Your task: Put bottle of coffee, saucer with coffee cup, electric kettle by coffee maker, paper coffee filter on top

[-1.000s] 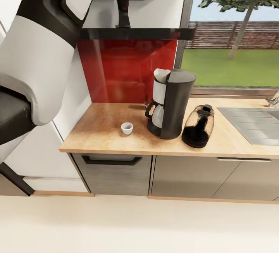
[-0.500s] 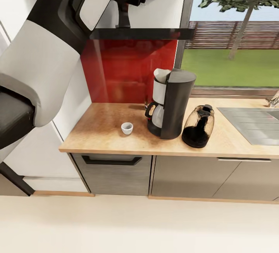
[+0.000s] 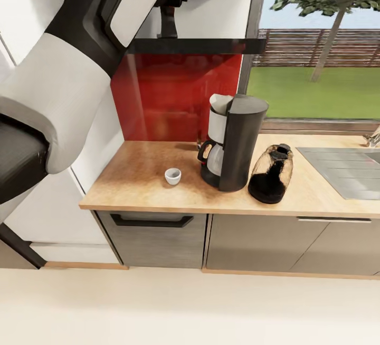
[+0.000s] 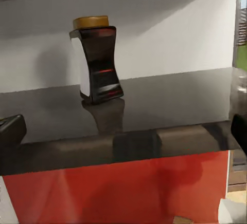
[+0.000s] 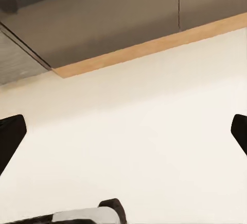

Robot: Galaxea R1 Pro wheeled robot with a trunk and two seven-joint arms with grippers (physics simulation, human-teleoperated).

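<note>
My left hand (image 4: 123, 131), fingers spread wide and empty, faces the upright dark glass coffee bottle with tan lid (image 4: 98, 59), standing straight ahead on the glossy black shelf (image 4: 170, 100).

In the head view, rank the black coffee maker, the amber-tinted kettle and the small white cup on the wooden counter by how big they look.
Largest to smallest, as they appear in the head view:
1. Black coffee maker, tallest and bulkiest.
2. Amber-tinted kettle, clearly shorter than the coffee maker.
3. Small white cup, far smaller.
All three stand at similar depth on the wooden counter, so nearness barely affects the ranking.
</note>
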